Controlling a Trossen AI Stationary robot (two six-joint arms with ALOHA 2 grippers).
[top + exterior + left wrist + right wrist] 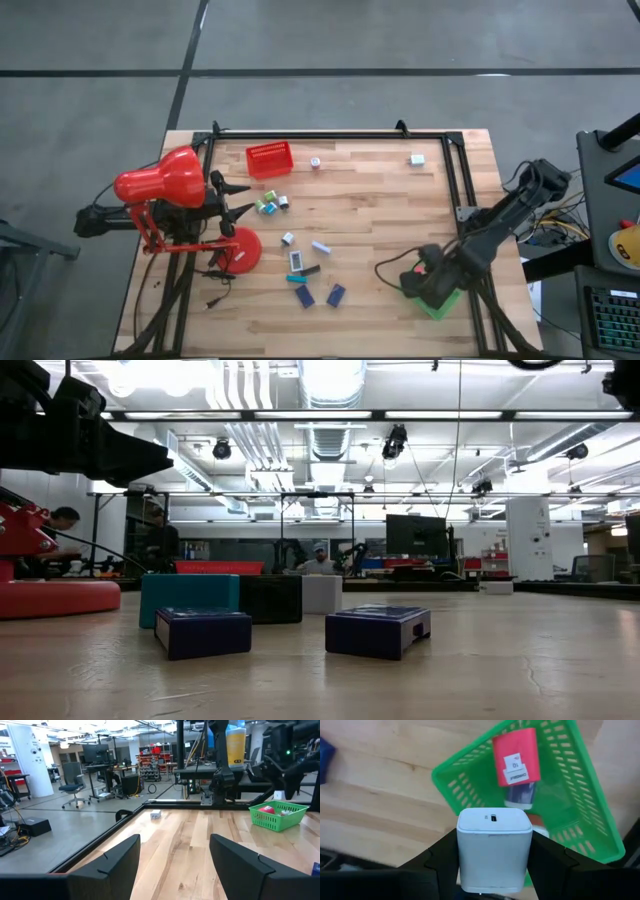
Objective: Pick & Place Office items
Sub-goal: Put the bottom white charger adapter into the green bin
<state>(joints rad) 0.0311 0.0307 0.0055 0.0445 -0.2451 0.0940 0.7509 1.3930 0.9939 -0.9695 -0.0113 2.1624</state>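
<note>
My right gripper (494, 851) hangs over the green tray (580, 810) near the table's right near corner (445, 302), shut on a white block (494, 837) with a small port on its end face. In the tray lie a pink block (516, 757) and a navy piece (520, 796). More office items lie on the table's middle: two navy blocks (305, 297) (336, 294), a teal one (297, 280), white ones (321, 247) and a small cluster (270, 205). My left gripper (175, 845) waits open by the red lamp (165, 180). My right gripper pinches the white block between its two fingers (445, 851), one on each opposite side face (465, 855). The fingers come from above, pointing down. The block is lifted clear over the green tray's rim, with its port end (493, 818) facing up away from the tray.
A red tray (269, 159) stands near the far edge, with a small white piece (315, 162) (417, 159) beside it. The lamp's round red base (240, 250) sits left of the items. A black frame (452, 170) runs along the far and right sides.
</note>
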